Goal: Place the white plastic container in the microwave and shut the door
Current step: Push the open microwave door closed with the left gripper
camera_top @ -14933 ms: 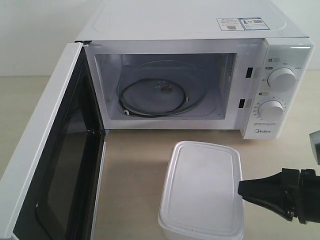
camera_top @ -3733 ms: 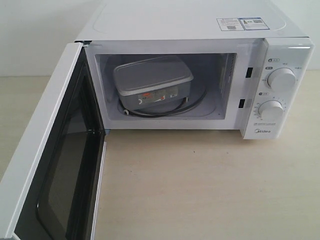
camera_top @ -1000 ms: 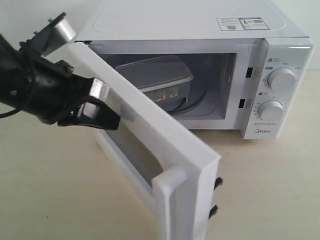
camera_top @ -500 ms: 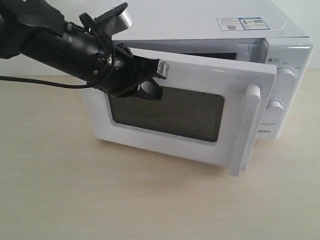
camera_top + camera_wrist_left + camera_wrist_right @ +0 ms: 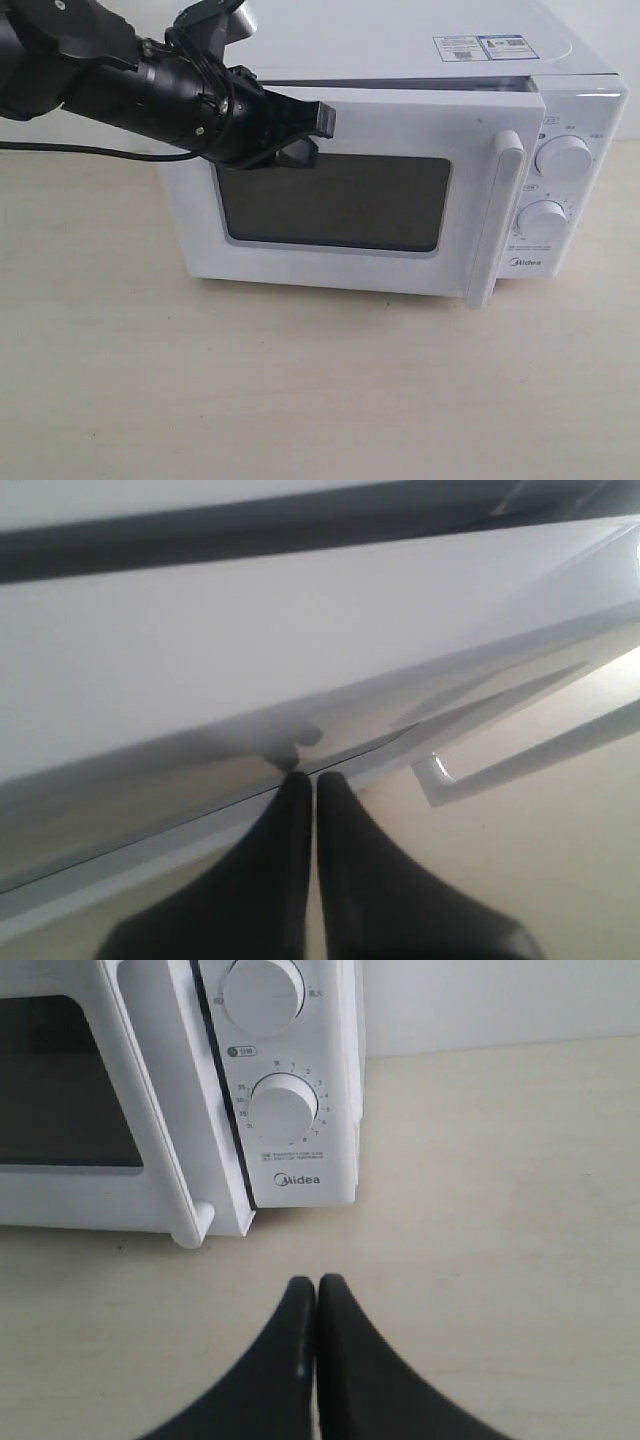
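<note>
- You have the large white Midea countertop microwave [image 5: 400, 50] toward the far edge of the pale beige tabletop [image 5: 300, 400], nearer its right side.
- Its white door [image 5: 350, 120], with a dark rectangular window [image 5: 335, 205] and a long vertical white bar handle [image 5: 497, 215], lies almost flat against the front. A thin dark seam runs along the door's top edge, and another where it meets the control panel [image 5: 585, 110]. Can't tell if it's latched.
- The black left gripper [image 5: 318, 125] is closed, with nothing between the jaws. In the left wrist view its fingers [image 5: 285, 820] lie side by side with only a hairline slit. The tips touch the door's white frame above the window, left of the door's middle.
- The left arm reaches in from the tabletop's left edge, above the surface. A thin black cable [image 5: 80, 149] trails beneath it.
- The right gripper [image 5: 316, 1285] is also closed and empty, fingers together. It hangs over bare tabletop in front of the control panel, well apart from the microwave. It's outside the exterior view.
- Two round white dials [image 5: 563, 158] sit one above the other on the panel, right of the handle.
- Two small printed stickers [image 5: 480, 47] sit on the microwave's top, near its front right corner.
- The translucent white plastic container isn't visible to you in any view. The window is too dark to show the cavity.
</note>
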Action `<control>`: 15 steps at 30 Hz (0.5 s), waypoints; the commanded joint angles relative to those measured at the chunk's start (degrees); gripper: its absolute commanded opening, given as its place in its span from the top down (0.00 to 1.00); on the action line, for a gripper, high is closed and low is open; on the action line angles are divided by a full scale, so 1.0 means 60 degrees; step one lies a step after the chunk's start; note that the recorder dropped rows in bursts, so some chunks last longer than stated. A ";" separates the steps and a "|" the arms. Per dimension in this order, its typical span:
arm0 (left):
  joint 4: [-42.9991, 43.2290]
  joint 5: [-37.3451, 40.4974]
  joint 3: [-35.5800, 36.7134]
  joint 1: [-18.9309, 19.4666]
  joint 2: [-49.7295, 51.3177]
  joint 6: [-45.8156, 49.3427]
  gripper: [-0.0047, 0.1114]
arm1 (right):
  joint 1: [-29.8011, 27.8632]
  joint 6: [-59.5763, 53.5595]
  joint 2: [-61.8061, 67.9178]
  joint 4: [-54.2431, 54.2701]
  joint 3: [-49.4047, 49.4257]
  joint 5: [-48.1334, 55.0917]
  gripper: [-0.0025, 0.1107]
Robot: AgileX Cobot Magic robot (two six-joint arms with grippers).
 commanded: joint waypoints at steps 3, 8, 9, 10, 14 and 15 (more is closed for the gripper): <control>-0.0057 -0.0174 -0.0073 -0.0036 -0.0012 0.0085 0.92 | -0.0021 -0.0008 -0.0049 0.0018 -0.0008 -0.0054 0.98; -0.0057 -0.0041 -0.0073 -0.0036 -0.0062 0.0394 0.92 | -0.0021 -0.0008 -0.0049 0.0018 -0.0008 -0.0054 0.98; -0.0057 0.0068 -0.0073 -0.0036 -0.0111 0.0457 0.92 | -0.0021 -0.0008 -0.0049 0.0018 -0.0008 -0.0054 0.98; -0.0075 0.0191 -0.0073 -0.0036 -0.0192 0.0546 0.92 | -0.0021 -0.0008 -0.0049 0.0018 -0.0008 -0.0054 0.98; -0.0075 0.0752 -0.0073 -0.0071 -0.0766 0.1338 0.92 | -0.0021 -0.0008 -0.0049 0.0018 -0.0008 -0.0054 0.98; -0.0038 0.0856 -0.0073 -0.0071 -0.0948 0.1360 0.92 | -0.0021 -0.0008 -0.0049 0.0018 -0.0008 -0.0054 0.98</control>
